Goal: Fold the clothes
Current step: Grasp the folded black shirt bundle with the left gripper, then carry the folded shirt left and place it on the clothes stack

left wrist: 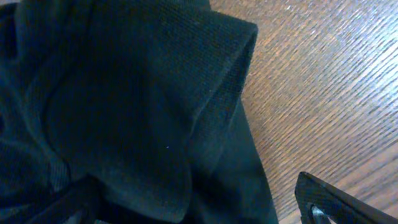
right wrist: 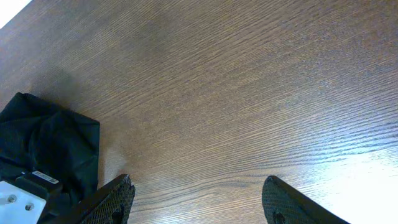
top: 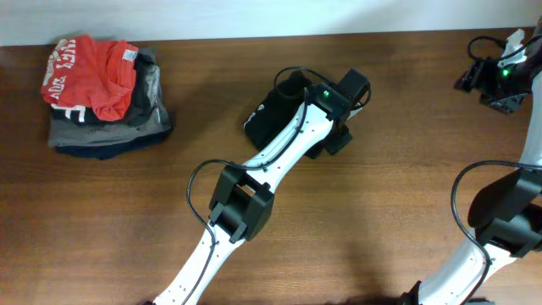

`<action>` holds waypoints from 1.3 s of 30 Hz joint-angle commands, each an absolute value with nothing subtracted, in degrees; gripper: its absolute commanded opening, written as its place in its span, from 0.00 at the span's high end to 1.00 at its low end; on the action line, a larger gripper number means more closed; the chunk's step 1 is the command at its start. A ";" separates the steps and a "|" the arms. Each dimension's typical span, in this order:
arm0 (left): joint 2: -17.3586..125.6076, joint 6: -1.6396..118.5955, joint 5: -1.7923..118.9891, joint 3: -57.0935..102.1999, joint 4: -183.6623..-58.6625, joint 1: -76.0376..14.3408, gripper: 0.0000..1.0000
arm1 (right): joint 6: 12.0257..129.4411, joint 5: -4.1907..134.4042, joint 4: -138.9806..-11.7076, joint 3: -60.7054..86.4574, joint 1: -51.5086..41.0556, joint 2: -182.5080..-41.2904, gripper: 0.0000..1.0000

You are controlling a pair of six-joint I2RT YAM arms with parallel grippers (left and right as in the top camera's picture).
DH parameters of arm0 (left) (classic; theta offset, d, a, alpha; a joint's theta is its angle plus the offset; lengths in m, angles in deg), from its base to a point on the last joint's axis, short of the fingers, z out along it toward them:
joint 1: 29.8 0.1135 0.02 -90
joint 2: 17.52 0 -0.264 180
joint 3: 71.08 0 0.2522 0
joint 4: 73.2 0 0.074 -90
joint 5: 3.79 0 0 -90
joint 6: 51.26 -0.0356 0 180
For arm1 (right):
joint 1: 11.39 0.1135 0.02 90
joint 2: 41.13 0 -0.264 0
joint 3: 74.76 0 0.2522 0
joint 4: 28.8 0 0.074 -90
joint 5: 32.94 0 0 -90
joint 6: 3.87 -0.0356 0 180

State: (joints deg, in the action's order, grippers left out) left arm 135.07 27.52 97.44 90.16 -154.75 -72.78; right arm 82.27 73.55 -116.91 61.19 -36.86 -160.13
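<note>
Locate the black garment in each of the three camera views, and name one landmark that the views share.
Overhead: the black garment lies just above the picture's centre.
Left wrist: it fills the left and middle of the picture.
Right wrist: it sits in the lower left corner.
Shared landmark: the brown wooden table that it lies on.

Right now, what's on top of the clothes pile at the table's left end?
A crumpled red shirt with white lettering tops the pile. Grey and dark layers show beneath at the edges; how many it covers is hidden.
</note>
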 commanded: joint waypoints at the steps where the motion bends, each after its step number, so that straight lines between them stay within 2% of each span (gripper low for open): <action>1: 136.80 26.64 94.23 90.35 -154.18 -73.20 0.01 | 82.71 72.90 -117.01 61.80 -36.91 -159.89 0.29; 10: 143.36 26.64 96.70 90.31 -154.51 -73.31 0.02 | 82.86 72.88 -116.97 61.80 -36.91 -159.89 0.29; 11: 143.42 26.64 97.90 90.31 -154.48 -73.33 0.10 | 82.86 72.88 -116.97 61.80 -36.91 -159.89 0.29; 12: 143.40 26.67 99.23 90.31 -154.44 -73.31 0.25 | 82.89 72.88 -116.95 61.80 -36.91 -159.89 0.29; 13: 143.42 26.64 100.80 90.31 -154.44 -73.31 0.41 | 82.89 72.88 -116.95 61.80 -36.91 -159.89 0.29; 14: 143.40 26.64 103.16 90.31 -154.44 -73.31 0.64 | 82.89 72.88 -116.93 61.80 -36.91 -159.89 0.29; 15: 143.40 26.64 105.55 90.31 -154.44 -73.26 0.81 | 82.89 72.88 -116.95 61.80 -36.93 -159.89 0.29; 17: 143.40 26.64 109.46 90.31 -154.42 -73.13 0.99 | 82.89 72.88 -116.95 61.80 -36.91 -159.89 0.29; 24: 140.80 26.12 122.38 92.76 -156.69 -70.40 1.00 | 82.89 72.88 -116.97 61.80 -36.91 -159.89 0.29; 39: 116.62 8.04 126.79 94.66 -152.63 -51.56 1.00 | 82.86 72.90 -117.01 61.80 -36.86 -159.89 0.29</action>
